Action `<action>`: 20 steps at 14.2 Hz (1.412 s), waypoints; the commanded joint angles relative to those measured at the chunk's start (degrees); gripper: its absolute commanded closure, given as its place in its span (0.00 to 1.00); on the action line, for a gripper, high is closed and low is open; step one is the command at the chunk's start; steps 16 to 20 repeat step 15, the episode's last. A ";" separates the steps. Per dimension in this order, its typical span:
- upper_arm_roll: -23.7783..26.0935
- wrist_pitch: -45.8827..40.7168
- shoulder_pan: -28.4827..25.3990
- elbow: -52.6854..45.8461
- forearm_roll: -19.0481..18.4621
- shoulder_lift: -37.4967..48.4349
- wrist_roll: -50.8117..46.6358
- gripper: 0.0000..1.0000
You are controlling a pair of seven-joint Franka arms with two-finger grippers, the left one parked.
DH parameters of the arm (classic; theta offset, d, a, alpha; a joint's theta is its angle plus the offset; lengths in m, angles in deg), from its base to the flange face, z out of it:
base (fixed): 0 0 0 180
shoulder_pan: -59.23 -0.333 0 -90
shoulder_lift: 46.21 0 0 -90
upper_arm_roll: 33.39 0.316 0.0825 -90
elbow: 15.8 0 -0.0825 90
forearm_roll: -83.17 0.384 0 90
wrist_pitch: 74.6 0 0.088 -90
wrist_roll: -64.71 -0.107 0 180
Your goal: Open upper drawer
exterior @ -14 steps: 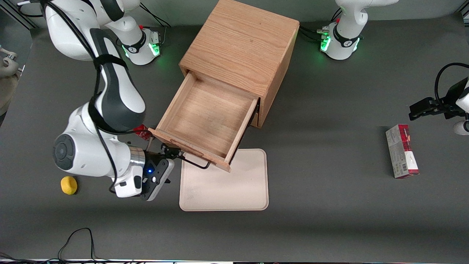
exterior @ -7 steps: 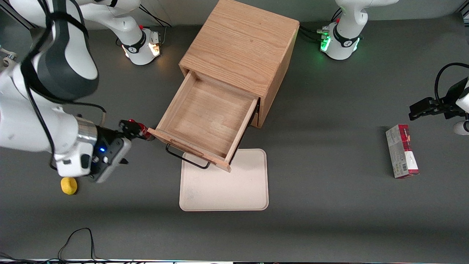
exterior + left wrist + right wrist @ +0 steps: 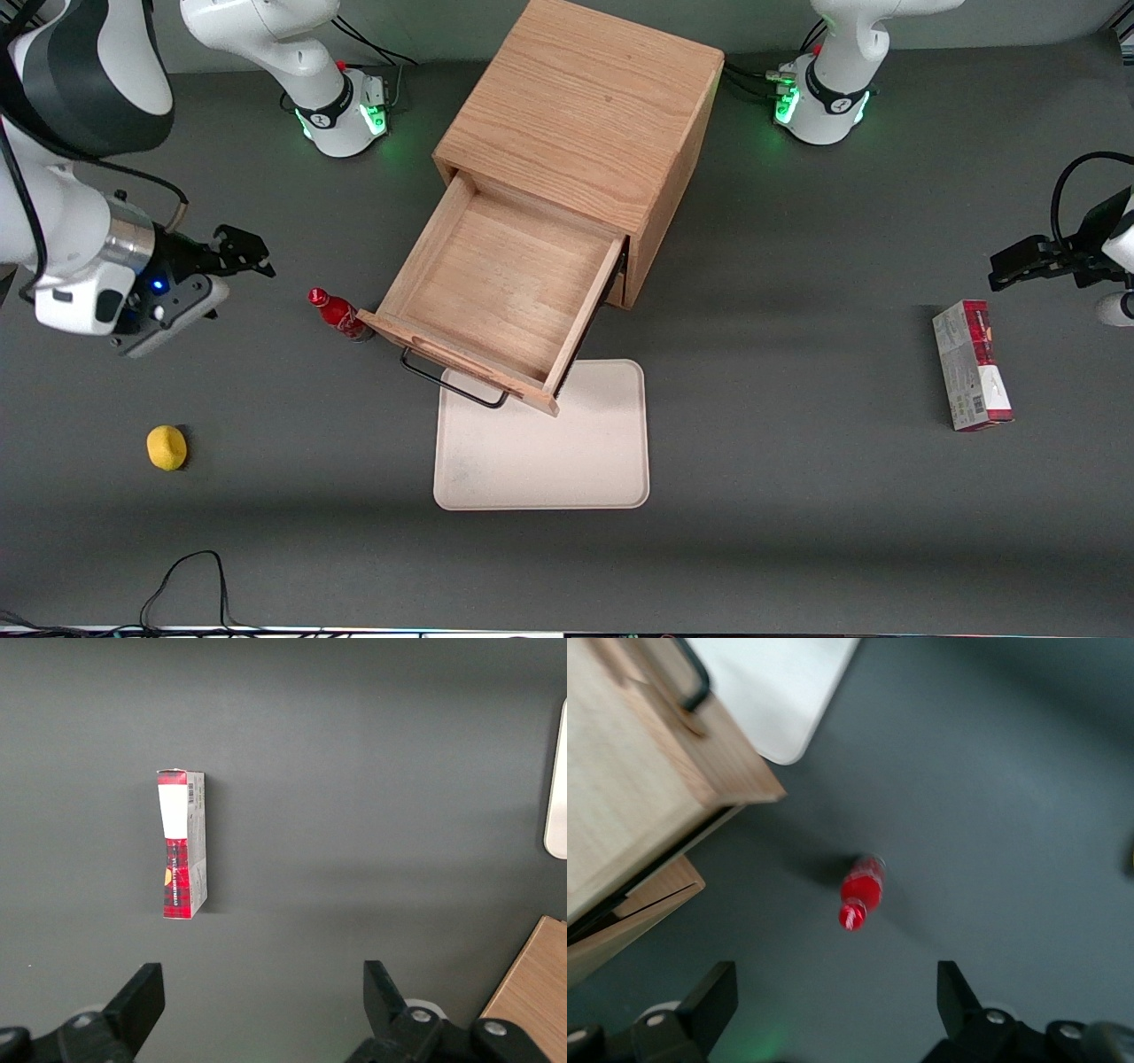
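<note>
The upper drawer [image 3: 505, 288], a shallow light-wood box with a thin black wire handle [image 3: 447, 383], stands pulled far out of the oak cabinet [image 3: 585, 115] at frame centre, overhanging the cream tray [image 3: 567, 452]. At the frame's left edge, the pincer [image 3: 252, 252] hangs open and empty above the table [image 3: 797, 496], apparently because the pull is done.

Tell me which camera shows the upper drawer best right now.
The front view: the whole upper drawer shows, pulled out, empty, its handle free. The right wrist view catches only a corner; the left wrist view shows none. The end effector is open, off toward the working arm's end.
</note>
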 commanded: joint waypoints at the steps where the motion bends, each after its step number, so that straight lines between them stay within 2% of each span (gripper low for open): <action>1: -1.44 1.81 -0.39 7.58 -1.93 6.60 -9.53 0.00; 3: -3.11 0.14 -0.38 6.35 -1.75 6.69 -10.68 0.01; 5: -3.38 -0.48 -0.47 5.65 -1.93 7.39 -14.98 0.01; 9: -3.38 -1.01 -0.47 3.63 -2.28 6.78 -16.22 0.00; 11: -2.60 -1.09 0.32 2.57 -5.08 6.34 -16.40 0.00; 12: -1.11 -1.27 2.49 2.48 -5.27 6.34 -16.40 0.00; 14: 6.60 -3.37 9.00 2.13 -5.45 6.52 -16.23 0.00; 20: 6.72 -3.38 9.02 2.13 -5.45 6.52 -16.32 0.00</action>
